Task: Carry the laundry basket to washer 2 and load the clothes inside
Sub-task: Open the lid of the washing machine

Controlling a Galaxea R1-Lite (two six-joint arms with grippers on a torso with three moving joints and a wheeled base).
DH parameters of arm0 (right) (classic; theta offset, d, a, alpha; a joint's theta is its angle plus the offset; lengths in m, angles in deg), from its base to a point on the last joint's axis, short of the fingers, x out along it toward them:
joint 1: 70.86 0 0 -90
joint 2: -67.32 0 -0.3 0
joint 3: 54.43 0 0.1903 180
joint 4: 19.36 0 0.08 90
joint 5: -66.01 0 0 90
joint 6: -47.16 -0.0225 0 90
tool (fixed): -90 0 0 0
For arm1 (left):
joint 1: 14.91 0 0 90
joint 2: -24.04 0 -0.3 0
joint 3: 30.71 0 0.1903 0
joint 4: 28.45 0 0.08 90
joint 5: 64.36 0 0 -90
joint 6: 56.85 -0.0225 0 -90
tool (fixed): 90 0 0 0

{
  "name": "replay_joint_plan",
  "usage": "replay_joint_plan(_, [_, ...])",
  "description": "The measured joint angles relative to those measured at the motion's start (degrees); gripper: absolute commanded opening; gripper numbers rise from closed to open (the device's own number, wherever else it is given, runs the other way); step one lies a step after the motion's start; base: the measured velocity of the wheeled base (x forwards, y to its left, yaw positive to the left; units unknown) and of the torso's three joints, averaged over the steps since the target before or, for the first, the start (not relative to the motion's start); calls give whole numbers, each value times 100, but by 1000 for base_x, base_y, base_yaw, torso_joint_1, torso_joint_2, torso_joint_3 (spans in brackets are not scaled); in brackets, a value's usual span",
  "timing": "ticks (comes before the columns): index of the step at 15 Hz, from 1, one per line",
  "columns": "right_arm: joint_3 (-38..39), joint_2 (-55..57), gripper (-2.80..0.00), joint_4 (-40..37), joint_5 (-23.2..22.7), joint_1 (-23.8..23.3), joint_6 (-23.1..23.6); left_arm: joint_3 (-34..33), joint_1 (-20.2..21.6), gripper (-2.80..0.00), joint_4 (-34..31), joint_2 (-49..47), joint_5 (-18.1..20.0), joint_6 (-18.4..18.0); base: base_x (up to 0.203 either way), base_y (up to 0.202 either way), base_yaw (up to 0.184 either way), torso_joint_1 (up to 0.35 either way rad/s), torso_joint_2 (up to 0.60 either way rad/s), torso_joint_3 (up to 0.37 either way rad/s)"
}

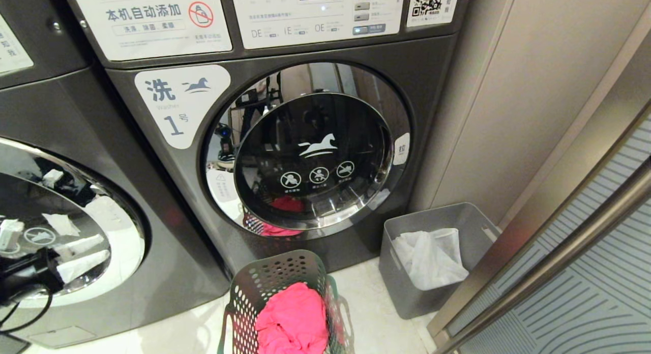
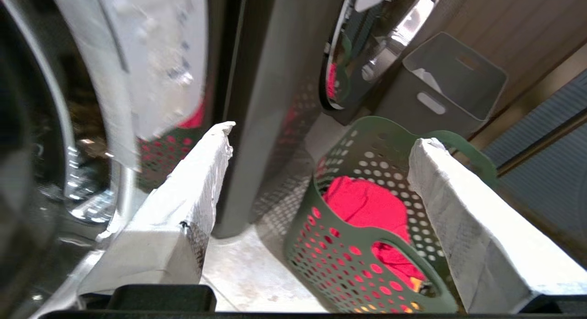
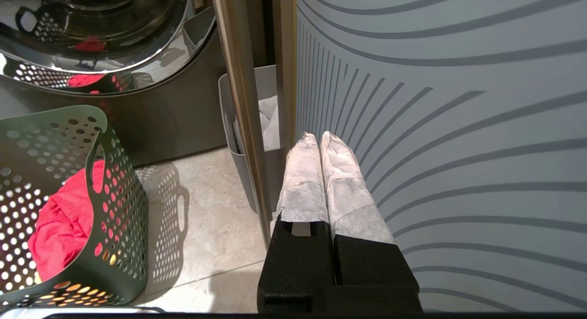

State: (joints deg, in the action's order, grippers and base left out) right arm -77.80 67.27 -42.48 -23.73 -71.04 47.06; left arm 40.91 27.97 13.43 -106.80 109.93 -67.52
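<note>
Laundry basket (image 1: 285, 303), green and perforated, stands on the floor (image 1: 376, 313) at the near edge of the head view, directly in front of the closed round door (image 1: 310, 155) of the washer whose label reads number 1; a second washer (image 1: 66, 216) stands to its left, and whether that one is washer 2 cannot be read here. Pink clothes (image 1: 292, 321) lie bunched inside the basket, below its rim. A grey bin (image 1: 432, 257) with white material stands to the right of the basket, near but apart.

Left gripper (image 2: 321, 147): jaws wide open and empty. In the left wrist view the basket lies ahead of and below the jaws, offset toward one finger, with the basket's handle loop (image 2: 458, 149) just beyond that fingertip; no contact is visible. The other finger points toward the gap between the two washers.

Right gripper (image 3: 321, 142): jaws closed on nothing, beside the patterned sliding panel (image 3: 435, 126), well to the right of the basket.

The basket stands upright, mouth up; its long axis appears to run roughly near to far, handles on the left and right sides, though the near end is cut off. By this reading the left arm is the nearer, and the coming grasp depends on centring the handle between its jaws
</note>
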Motion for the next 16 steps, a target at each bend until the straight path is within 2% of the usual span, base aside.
replay_joint_plan(6, [0, 0, -280, -2, -2, 0, 0, 469, 17, 0, -45, -33, -337, 67, 0, 0, 0, 0, 0, 0])
replay_joint_plan(16, [0, 0, -280, 0, -1, 0, -1, 603, 41, 0, -15, -69, -760, 64, 0, 0, 0, 0, 0, 0])
